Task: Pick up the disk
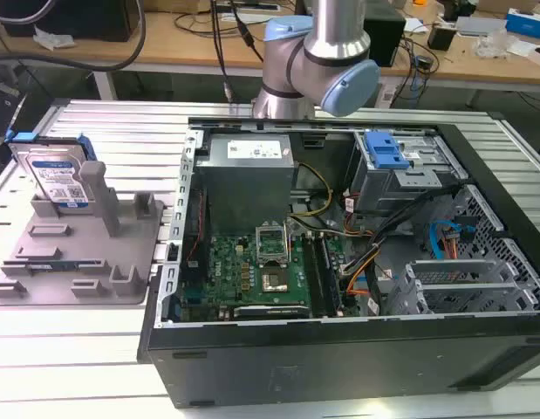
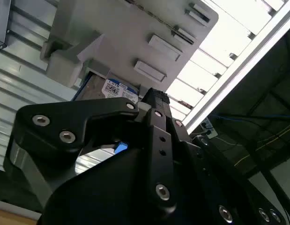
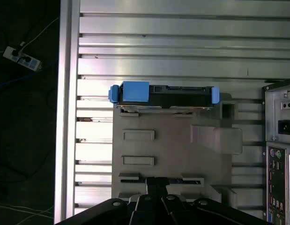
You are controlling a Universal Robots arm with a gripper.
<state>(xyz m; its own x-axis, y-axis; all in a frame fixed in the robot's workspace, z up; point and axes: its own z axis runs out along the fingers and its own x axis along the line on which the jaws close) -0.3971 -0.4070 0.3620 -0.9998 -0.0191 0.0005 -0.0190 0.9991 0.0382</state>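
The disk (image 1: 56, 175) stands upright on its edge in a slot at the far end of the grey holder tray (image 1: 78, 262), at the exterior view's left. It is silver with a blue-and-white label and a blue frame. In the first wrist view the disk (image 3: 163, 93) appears edge-on from above, its blue frame showing, and the black gripper (image 3: 156, 197) hangs over the opposite end of the tray (image 3: 173, 154), apart from the disk. In the second wrist view the disk's label (image 2: 119, 89) peeks out behind the gripper body (image 2: 149, 154). Nothing is held.
An open computer case (image 1: 339, 262) lies beside the tray, with a silver drive cage and its blue bracket (image 1: 387, 153) inside. The arm (image 1: 317, 61) rises behind the case. The ribbed metal table (image 3: 182, 42) ends in an edge beyond the disk, with a power strip (image 3: 20, 58) on the floor.
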